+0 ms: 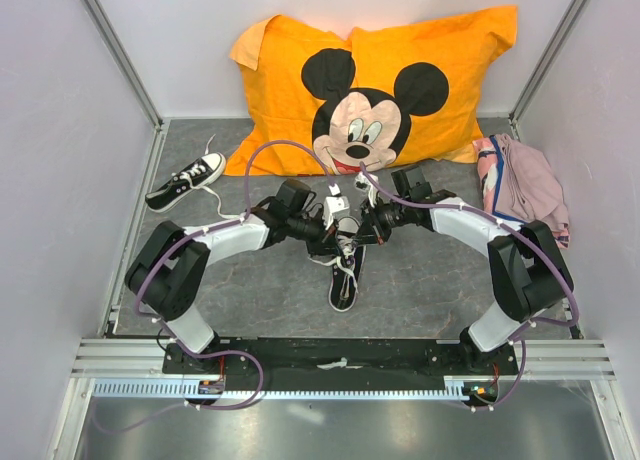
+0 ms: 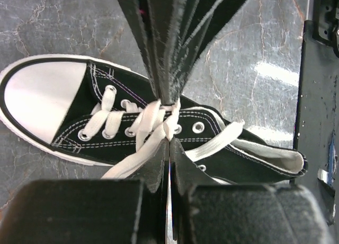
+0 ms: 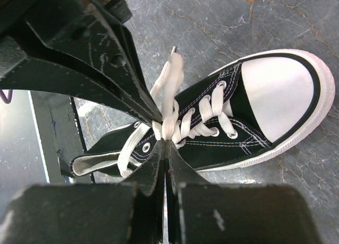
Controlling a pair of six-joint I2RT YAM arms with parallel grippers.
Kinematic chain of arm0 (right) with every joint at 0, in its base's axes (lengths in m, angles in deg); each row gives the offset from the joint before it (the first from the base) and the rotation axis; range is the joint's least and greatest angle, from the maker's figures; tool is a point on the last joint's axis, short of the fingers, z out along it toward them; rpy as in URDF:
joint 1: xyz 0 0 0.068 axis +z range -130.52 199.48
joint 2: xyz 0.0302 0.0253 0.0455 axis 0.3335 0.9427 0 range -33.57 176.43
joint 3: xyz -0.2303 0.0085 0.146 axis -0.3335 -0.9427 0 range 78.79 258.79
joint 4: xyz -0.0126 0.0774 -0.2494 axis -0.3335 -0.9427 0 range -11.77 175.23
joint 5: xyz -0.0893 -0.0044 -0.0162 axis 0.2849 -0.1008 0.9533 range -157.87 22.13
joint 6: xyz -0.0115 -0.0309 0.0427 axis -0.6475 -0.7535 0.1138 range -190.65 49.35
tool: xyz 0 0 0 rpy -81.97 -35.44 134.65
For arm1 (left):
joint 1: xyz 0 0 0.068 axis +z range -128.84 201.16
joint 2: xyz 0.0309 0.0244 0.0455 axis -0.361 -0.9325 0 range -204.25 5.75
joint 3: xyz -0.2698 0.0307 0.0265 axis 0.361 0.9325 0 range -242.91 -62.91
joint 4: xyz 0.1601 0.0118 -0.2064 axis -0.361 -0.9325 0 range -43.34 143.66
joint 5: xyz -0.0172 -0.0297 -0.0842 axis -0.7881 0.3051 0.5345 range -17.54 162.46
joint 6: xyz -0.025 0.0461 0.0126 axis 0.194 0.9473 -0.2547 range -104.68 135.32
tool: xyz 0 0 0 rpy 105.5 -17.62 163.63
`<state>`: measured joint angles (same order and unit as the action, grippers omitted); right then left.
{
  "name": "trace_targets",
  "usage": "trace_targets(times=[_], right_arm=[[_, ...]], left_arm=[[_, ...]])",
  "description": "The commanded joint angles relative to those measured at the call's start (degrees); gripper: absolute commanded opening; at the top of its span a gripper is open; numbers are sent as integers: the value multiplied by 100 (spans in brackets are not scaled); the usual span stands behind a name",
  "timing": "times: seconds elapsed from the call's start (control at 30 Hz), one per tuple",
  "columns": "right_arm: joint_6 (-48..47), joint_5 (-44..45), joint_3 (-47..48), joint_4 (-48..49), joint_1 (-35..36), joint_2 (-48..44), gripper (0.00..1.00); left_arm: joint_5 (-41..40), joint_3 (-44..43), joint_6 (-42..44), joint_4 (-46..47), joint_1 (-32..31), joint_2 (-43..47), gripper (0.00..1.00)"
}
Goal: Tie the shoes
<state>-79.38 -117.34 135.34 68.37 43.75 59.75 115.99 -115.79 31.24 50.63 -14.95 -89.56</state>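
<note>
Both arms meet over one shoe point(image 1: 343, 280), which sits sole down in the middle of the grey tabletop point(image 1: 430, 280), a bit toward the near edge, lying near-to-far. Left gripper point(image 2: 169, 146) is fully closed, tips pinching the white laces point(image 2: 153, 122) where they bunch above the eyelets. Right gripper point(image 3: 165, 146) is fully closed too, nipping the same lace bunch from the opposite side. The two sets of fingertips sit tip to tip at the crossing, touching or nearly so. One loose lace end trails across the shoe's open collar, and another sticks up past the tips in the right wrist view. White toe cap is clear of both grippers. In the top view the grippers hide part of the shoe's laced middle.

Second shoe point(image 1: 187, 181) lies near the far left corner, well apart from the arms, its laces loose. Orange cartoon-mouse pillow point(image 1: 370, 90) leans along the far edge. Pink cloth point(image 1: 525, 185) is heaped at the right edge.
</note>
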Motion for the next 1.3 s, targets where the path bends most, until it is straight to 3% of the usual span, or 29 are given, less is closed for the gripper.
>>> trace_targets(times=[0.0,0.6,1.0,1.27], right_arm=[[12,-264,-83,192,16,-226,0],[82,-282,-118,280,7,-235,0],[21,-344,-171,245,7,-226,1],[91,-493,-13,131,-159,-218,28]], left_arm=[[-37,-284,-221,13,-27,-111,1],[-248,-565,-476,-198,-194,-295,2],[-310,-355,-845,557,-176,-199,2],[-275,-223,-740,751,-176,-207,2]])
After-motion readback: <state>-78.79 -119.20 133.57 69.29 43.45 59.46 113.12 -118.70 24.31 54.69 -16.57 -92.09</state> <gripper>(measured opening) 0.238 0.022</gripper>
